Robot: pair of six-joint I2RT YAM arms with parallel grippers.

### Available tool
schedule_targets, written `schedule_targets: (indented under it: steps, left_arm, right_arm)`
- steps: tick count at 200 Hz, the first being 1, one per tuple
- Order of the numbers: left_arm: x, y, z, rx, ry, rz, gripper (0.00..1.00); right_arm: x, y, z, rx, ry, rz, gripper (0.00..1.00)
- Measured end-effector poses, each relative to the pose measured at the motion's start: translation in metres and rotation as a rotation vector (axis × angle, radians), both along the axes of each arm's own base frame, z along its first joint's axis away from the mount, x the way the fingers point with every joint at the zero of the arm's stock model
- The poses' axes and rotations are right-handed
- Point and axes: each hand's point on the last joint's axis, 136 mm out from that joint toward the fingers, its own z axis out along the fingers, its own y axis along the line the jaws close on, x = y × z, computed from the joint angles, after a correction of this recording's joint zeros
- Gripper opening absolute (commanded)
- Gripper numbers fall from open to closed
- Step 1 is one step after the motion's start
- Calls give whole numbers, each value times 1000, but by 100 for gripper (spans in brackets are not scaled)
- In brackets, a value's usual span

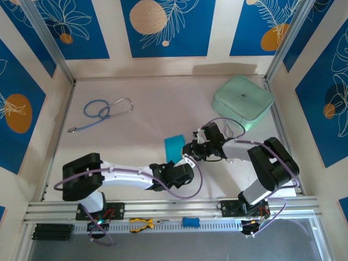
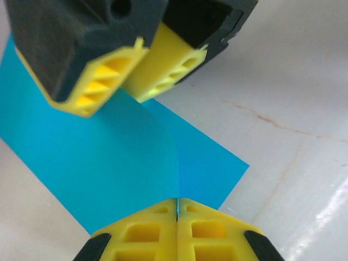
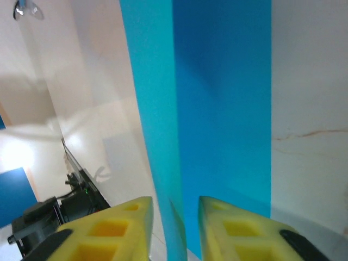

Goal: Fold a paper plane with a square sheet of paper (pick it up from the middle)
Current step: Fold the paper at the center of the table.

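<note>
Pinching shut with the left jaws on the square sheet of paper (image 2: 109, 157), bottom centre of left wrist view. Straddling its edge with right jaws parted, right wrist view. Overhead: bright cyan, creased, mid-frame over the desk (image 1: 141, 109).

Walls (image 1: 114, 32): cream, with blue floral panels (image 1: 70, 22) on three sides.
Table (image 1: 147, 92): pale, glossy, a faint reddish scratch (image 2: 272, 120) across it.
Frame: aluminium rails (image 1: 179, 205) up the corners and along the near edge.
Light: soft; glare (image 2: 326, 212) on the table.

No text, label or number can be read.
</note>
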Motion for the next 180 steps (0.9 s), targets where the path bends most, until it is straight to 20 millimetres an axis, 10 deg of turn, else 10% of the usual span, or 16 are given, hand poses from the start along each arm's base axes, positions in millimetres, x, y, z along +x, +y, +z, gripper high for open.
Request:
schedule_targets:
  steps: [73, 180]
  left_arm:
    - [12, -1, 9, -346, 259, 57, 0]
    - [16, -3, 7, -512, 388, 96, 9]
  right_arm:
    - [2, -46, 31, -52, -99, -146, 31]
    - [-53, -19, -5, -81, 39, -22, 8]
